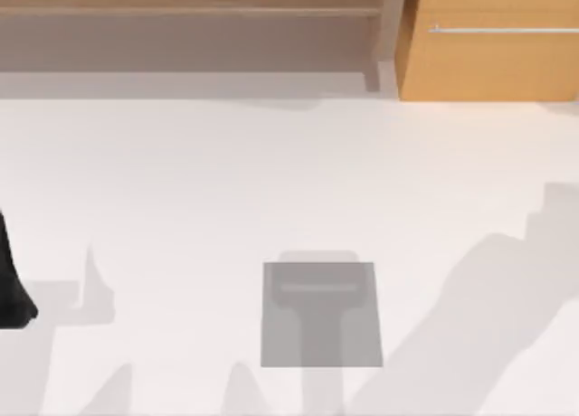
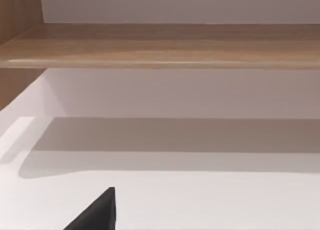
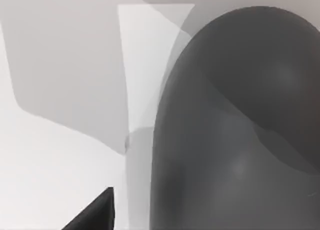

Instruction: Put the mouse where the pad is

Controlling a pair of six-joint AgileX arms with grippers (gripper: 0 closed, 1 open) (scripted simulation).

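While the mouse (image 3: pixel 240 125) sits close under the right gripper, the pad (image 1: pixel 321 315) lies at 6 o'clock; grip state: cannot tell.

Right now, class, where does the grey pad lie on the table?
In the top view the pad lies flat on the white table, near the front edge and slightly right of centre, far forward of the wooden shelf.
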